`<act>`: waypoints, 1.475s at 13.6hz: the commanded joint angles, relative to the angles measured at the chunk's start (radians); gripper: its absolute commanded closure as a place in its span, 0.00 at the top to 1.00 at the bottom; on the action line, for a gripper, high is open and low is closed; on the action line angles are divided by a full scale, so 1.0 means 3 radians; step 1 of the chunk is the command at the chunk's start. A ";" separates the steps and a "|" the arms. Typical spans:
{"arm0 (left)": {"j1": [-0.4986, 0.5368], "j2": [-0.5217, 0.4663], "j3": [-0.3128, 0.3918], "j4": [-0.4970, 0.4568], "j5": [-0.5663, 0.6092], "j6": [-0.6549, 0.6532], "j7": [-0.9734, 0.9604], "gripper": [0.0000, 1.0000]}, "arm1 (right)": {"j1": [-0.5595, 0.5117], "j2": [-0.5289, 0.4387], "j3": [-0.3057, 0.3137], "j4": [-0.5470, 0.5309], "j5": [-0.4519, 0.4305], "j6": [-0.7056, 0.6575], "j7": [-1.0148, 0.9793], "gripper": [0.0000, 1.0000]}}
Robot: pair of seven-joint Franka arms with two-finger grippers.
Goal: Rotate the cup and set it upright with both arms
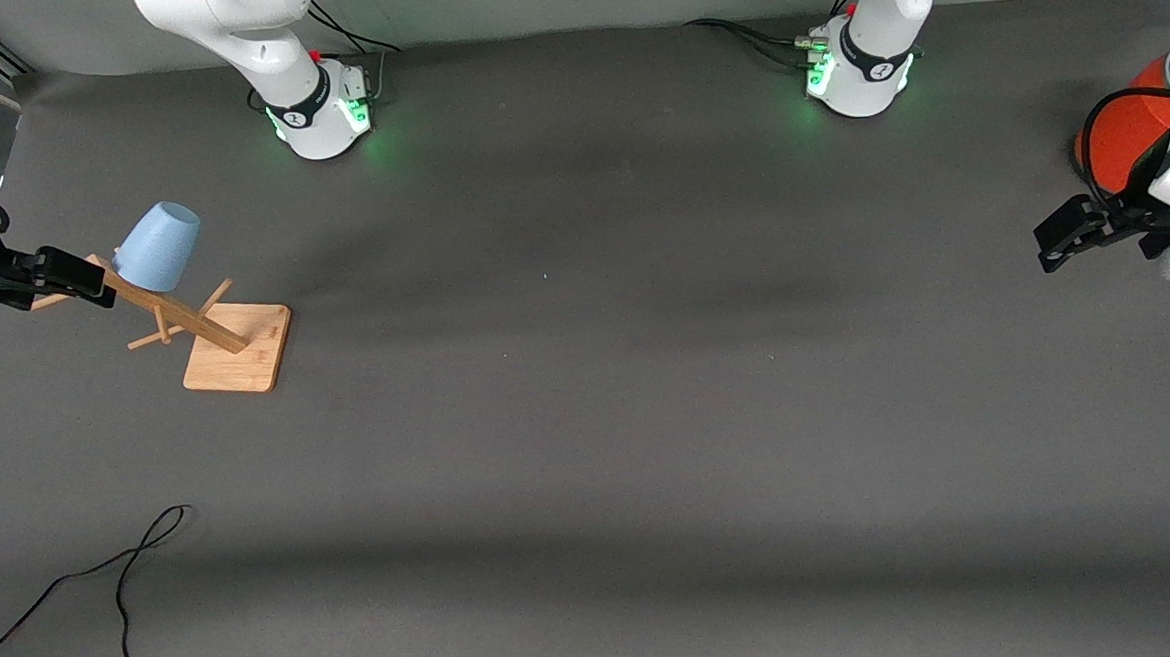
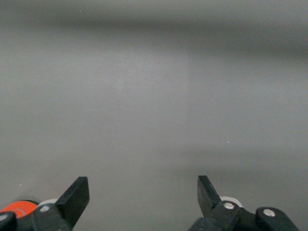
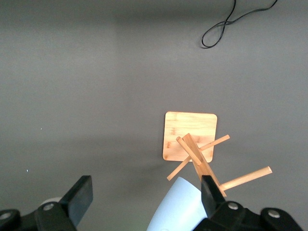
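Observation:
The pale blue cup (image 1: 158,248) hangs mouth-down and tilted on a peg of a wooden rack (image 1: 238,349) toward the right arm's end of the table. My right gripper (image 1: 100,282) is open right beside the cup, above the table, and holds nothing. In the right wrist view the cup (image 3: 179,207) lies between the open fingers of the right gripper (image 3: 144,192), close to one finger; whether it touches is unclear. My left gripper (image 1: 1056,242) is open and empty, waiting above the table at the left arm's end. It shows mostly bare table in the left wrist view (image 2: 143,192).
The rack's square base (image 3: 189,135) and slanted pegs stand under the cup. An orange-red cylinder with a grey lid (image 1: 1125,130) stands beside the left gripper. A black cable (image 1: 137,562) lies on the grey table nearer the front camera.

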 commanded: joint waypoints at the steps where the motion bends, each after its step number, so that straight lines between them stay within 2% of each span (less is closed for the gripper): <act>1: -0.0037 0.0008 0.0014 0.0025 0.0042 -0.0036 -0.0047 1.00 | -0.0023 -0.0032 0.0007 0.0018 -0.0041 -0.0041 -0.0082 1.00; 4: -0.0032 0.0008 0.0014 0.0025 0.0047 -0.0046 -0.0047 1.00 | -0.0017 0.0009 0.0007 0.0018 -0.0046 -0.0047 -0.0092 1.00; 6: -0.0027 0.0008 0.0014 0.0025 0.0047 -0.0031 -0.0047 1.00 | -0.0002 -0.0113 0.0007 -0.0089 -0.0041 -0.0108 -0.0041 1.00; 7: -0.0032 0.0008 0.0014 0.0020 0.0047 -0.0051 -0.0047 1.00 | -0.0017 -0.0240 0.0007 -0.0231 -0.0041 -0.0078 -0.0046 1.00; 10: -0.0027 0.0008 0.0014 0.0020 0.0042 -0.0051 -0.0052 1.00 | -0.0007 -0.0787 -0.0172 -0.0880 -0.0020 0.0163 -0.0036 1.00; 13: -0.0027 0.0023 0.0019 0.0020 0.0042 -0.0061 -0.0052 1.00 | -0.0002 -0.1079 -0.0345 -0.1193 -0.0015 0.0138 0.0075 1.00; 20: -0.0027 0.0028 0.0019 -0.0005 0.0047 -0.0169 -0.0047 1.00 | 0.0023 -0.1100 -0.0341 -0.1296 -0.0015 0.0137 0.1788 1.00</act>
